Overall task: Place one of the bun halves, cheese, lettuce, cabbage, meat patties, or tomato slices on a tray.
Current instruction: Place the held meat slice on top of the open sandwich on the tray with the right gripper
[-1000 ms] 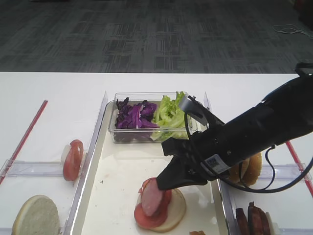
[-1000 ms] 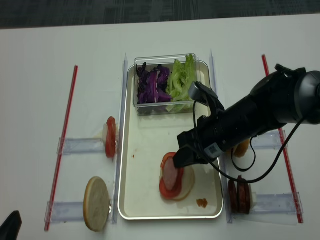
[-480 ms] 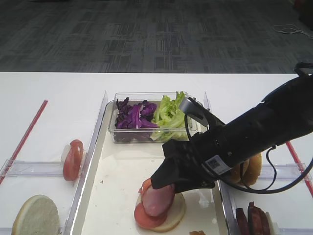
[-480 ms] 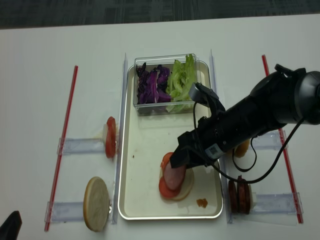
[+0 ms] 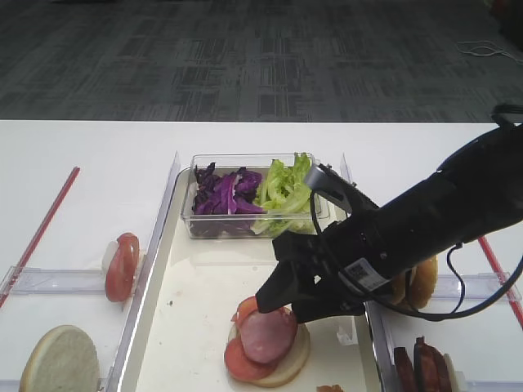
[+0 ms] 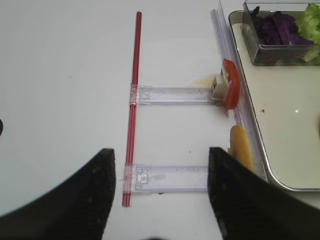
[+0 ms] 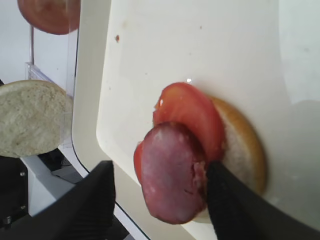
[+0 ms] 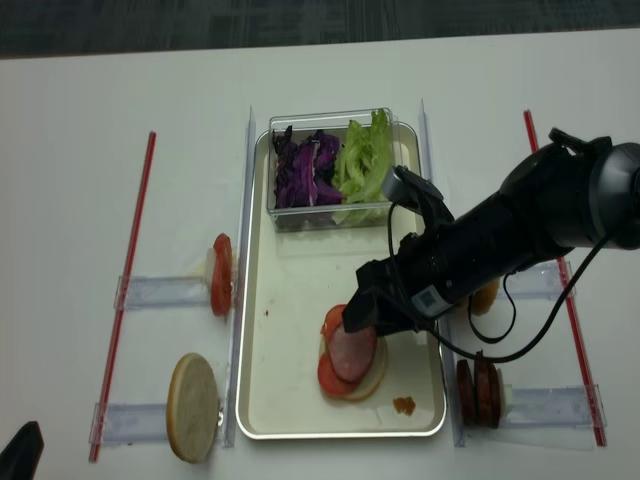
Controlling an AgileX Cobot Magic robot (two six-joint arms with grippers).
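Patty (image 5: 268, 336) lies flat on top of a tomato slice (image 5: 242, 362) and a bun half (image 5: 294, 349), stacked near the tray's (image 5: 196, 310) near edge. Right fingers (image 8: 362, 318) stand spread apart just above the patty, not gripping it; in the wrist view both dark tips flank the stack. Clear box (image 5: 204, 226) at the tray's far end holds cabbage (image 5: 225, 193) on the left and lettuce (image 5: 282, 189) on the right. On the counter (image 5: 82, 163) left of the tray: a tomato slice in a rack (image 5: 57, 280), and a pale bun half (image 5: 60, 359) nearer. Right of the tray, more patties (image 8: 478, 388) stand in a rack. Left fingers (image 6: 160, 200) hang open over the left counter, holding nothing.
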